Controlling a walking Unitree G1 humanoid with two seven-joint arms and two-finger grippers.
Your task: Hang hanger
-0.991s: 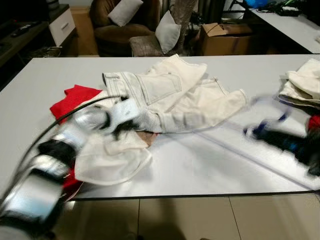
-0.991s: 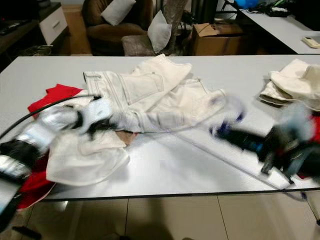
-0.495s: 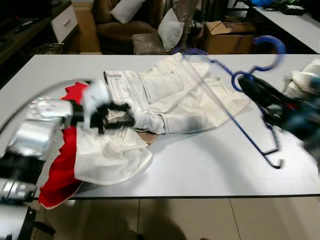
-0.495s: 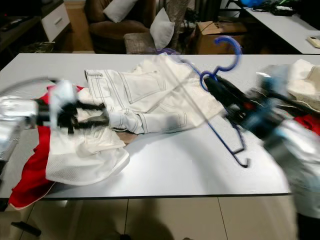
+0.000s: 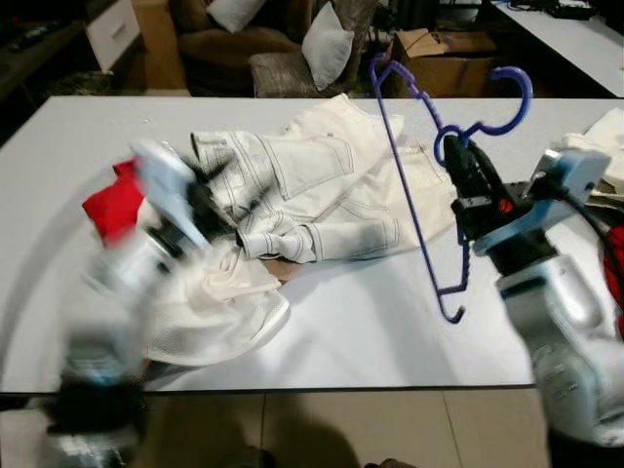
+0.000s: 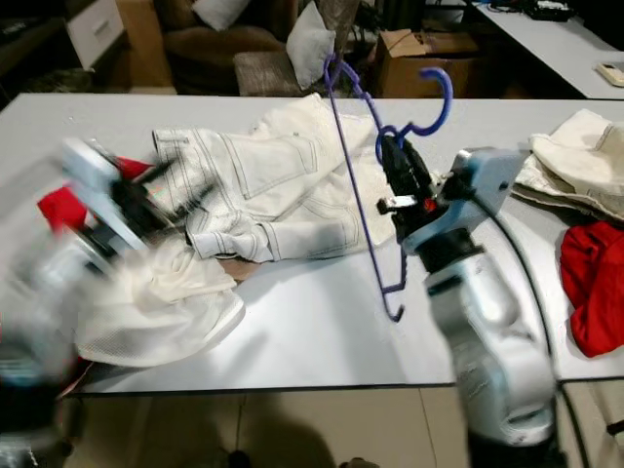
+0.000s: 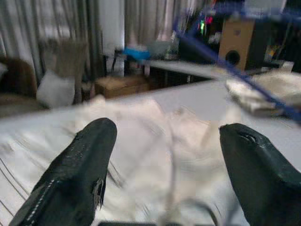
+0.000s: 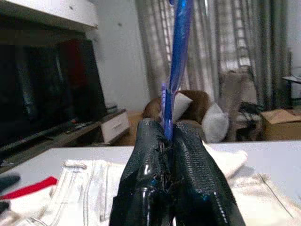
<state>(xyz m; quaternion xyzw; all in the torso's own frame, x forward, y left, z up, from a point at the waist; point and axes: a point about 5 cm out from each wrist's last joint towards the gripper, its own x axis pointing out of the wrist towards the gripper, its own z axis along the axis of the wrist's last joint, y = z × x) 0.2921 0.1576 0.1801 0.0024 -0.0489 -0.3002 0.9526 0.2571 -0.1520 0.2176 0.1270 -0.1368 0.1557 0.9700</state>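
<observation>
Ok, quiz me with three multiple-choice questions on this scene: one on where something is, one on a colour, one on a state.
1. Where are the white jeans?
A. spread on the table
B. on the floor
C. draped over the armchair

2. What colour is the hanger?
A. red
B. blue
C. green

3. What state is the right gripper in?
A. open and empty
B. shut on the hanger
C. shut on the jeans

Answers: 1 A, they lie flat on the tabletop. 2 B, its wire is blue. 3 B, both fingers pinch the blue wire, lifted off the table.

Head stereo pair overlooks table (image 5: 370,341); wrist cameras close.
</observation>
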